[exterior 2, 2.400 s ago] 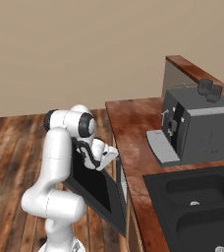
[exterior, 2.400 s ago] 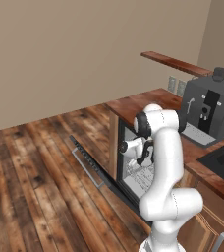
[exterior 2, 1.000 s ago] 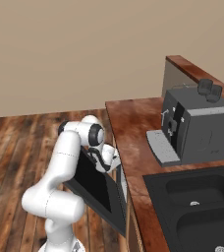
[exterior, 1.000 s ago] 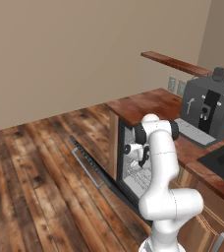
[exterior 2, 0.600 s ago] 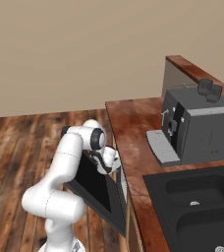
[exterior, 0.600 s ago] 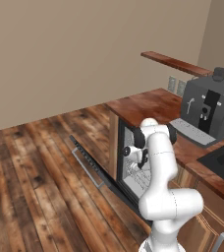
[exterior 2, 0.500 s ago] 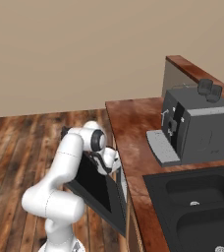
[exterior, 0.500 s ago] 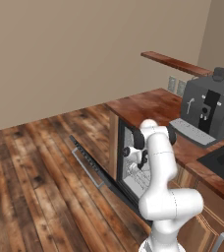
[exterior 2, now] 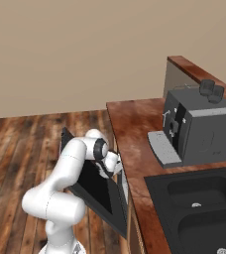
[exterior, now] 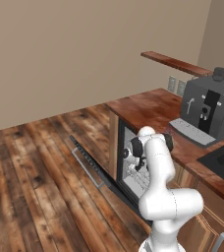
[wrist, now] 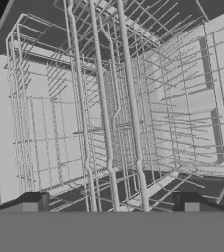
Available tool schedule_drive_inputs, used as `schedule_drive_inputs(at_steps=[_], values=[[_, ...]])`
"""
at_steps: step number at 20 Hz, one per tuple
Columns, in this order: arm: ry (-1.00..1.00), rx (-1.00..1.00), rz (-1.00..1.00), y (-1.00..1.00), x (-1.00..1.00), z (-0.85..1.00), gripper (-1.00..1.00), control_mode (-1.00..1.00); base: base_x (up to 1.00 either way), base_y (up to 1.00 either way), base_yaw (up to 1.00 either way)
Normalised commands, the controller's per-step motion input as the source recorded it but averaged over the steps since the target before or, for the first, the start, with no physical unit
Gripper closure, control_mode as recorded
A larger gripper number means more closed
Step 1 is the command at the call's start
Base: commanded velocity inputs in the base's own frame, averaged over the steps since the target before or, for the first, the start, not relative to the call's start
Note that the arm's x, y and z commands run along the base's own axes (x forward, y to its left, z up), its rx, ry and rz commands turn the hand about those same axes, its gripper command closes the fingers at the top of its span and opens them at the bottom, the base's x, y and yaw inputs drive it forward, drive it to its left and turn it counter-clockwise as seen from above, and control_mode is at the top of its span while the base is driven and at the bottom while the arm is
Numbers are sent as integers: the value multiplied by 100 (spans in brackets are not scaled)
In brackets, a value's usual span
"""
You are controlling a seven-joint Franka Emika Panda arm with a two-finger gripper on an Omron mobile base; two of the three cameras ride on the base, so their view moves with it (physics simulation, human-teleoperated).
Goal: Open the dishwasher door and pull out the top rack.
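Arm bent at elbow, wrist tucked into the dishwasher opening above the dishwasher door. Gripper jaws wide, nothing held, facing the top rack wires.

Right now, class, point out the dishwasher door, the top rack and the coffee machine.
dishwasher door (exterior: 87, 158), left base view, on its lowered outer edge by the handle.
top rack (wrist: 104, 118), hand view, on the wire grid bars.
coffee machine (exterior 2: 197, 131), right base view, on its grey front side.
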Motion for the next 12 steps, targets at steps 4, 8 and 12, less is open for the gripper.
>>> schedule_drive_inputs(at_steps=[4, 8, 12], values=[[-1, 0, 0, -1, 33, -23, -100, -100, 0, 0, 0], [-3, 0, 0, -6, 25, -10, -100, -100, 0, 0, 0], [-3, 0, 0, -11, 26, 0, -100, -100, 0, 0, 0]])
